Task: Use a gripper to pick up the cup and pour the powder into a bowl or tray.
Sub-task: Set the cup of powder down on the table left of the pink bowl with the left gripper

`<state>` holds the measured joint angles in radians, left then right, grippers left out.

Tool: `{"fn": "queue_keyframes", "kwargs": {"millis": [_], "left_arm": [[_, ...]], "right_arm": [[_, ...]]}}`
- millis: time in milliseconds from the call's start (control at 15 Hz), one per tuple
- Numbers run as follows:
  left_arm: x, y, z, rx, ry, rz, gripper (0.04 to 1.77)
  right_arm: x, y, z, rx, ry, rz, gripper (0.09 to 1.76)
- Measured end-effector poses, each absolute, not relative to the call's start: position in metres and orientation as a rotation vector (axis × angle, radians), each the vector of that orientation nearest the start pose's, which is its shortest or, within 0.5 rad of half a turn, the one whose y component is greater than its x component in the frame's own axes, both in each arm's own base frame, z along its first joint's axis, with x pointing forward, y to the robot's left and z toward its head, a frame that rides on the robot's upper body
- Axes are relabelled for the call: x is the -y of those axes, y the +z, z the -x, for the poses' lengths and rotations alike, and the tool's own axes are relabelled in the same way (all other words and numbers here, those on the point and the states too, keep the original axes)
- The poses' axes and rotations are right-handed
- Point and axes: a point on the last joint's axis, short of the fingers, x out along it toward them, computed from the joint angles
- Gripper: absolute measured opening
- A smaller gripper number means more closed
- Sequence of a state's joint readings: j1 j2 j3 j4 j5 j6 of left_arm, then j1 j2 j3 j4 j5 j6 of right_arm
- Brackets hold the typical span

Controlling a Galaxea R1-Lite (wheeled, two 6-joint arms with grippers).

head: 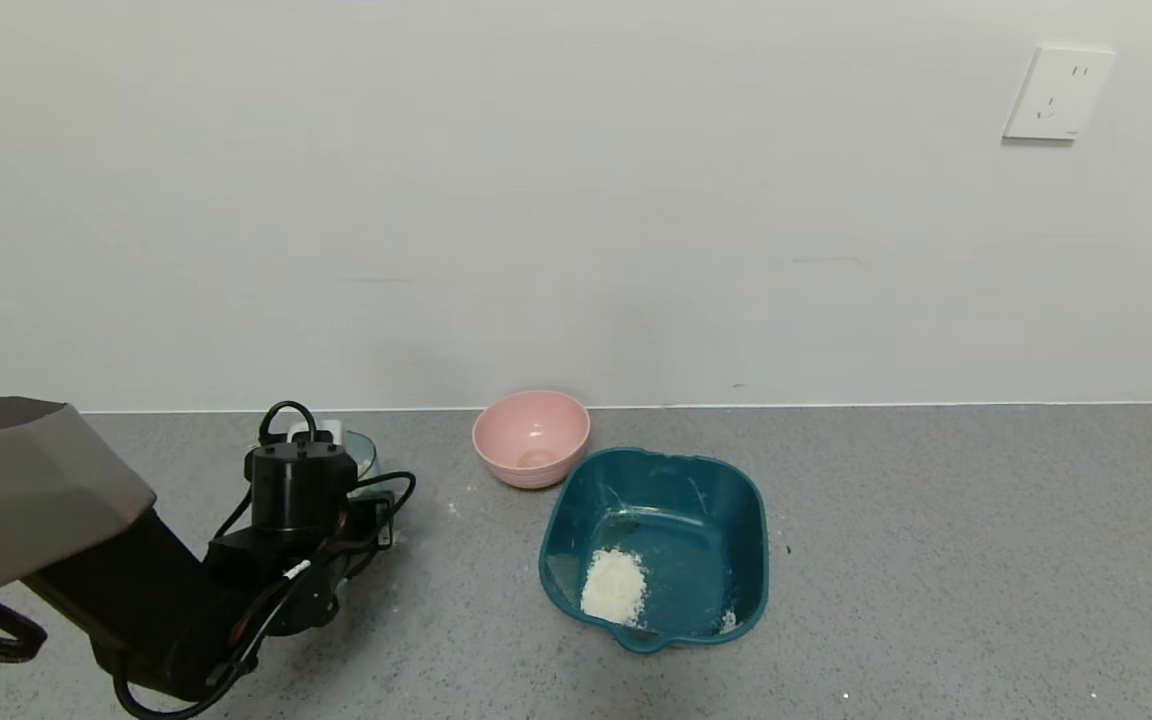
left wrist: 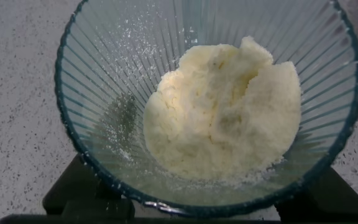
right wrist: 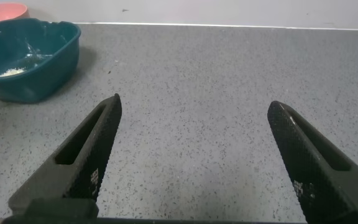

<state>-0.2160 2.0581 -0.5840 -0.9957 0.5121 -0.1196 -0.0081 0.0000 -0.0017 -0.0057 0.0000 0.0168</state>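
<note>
The pale blue-green ribbed cup [left wrist: 117,74] fills the left wrist view and holds a clumpy heap of white powder [left wrist: 222,112]. My left gripper [left wrist: 207,202] is shut on the cup, its black fingers [left wrist: 86,193] showing below the rim on both sides. In the head view the left gripper [head: 351,475] is at the left of the counter, and only the cup's rim [head: 366,450] shows behind the motor housing. The dark teal tray [head: 736,480] sits to the right of it with a small heap of white powder [head: 614,587] inside. My right gripper [right wrist: 194,106] is open and empty above the bare counter.
A round pink bowl [head: 531,437] stands just behind the tray's left corner, near the wall. The tray [right wrist: 48,62] and pink bowl [right wrist: 2,10] also show far off in the right wrist view. A little powder is scattered on the grey speckled counter [head: 936,560].
</note>
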Motion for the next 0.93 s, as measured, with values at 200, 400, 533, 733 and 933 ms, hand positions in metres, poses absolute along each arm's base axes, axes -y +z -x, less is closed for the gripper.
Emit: {"fn": "queue_keyframes", "kwargs": {"millis": [200,400,533,733,933], "left_arm": [[0.058,0.049,-0.315,-0.443,0.306,-0.056,1.28],[0.059,0.046,-0.317,-0.434,0.304,-0.052,1.28],[0.059,0.044,-0.317,-0.431,0.303,-0.053,1.28],[0.059,0.041,-0.316,-0.441,0.302,-0.057,1.28],[0.059,0.040,-0.316,-0.445,0.301,-0.058,1.27]], "right_arm": [[0.000,0.077,0.023,0.007,-0.008,-0.017,1.71],[0.000,0.076,0.023,0.007,-0.008,-0.017,1.71],[0.000,0.076,0.023,0.007,-0.008,-0.017,1.71],[0.000,0.077,0.023,0.007,-0.008,-0.017,1.71],[0.000,0.076,0.023,0.007,-0.008,-0.017,1.71]]}}
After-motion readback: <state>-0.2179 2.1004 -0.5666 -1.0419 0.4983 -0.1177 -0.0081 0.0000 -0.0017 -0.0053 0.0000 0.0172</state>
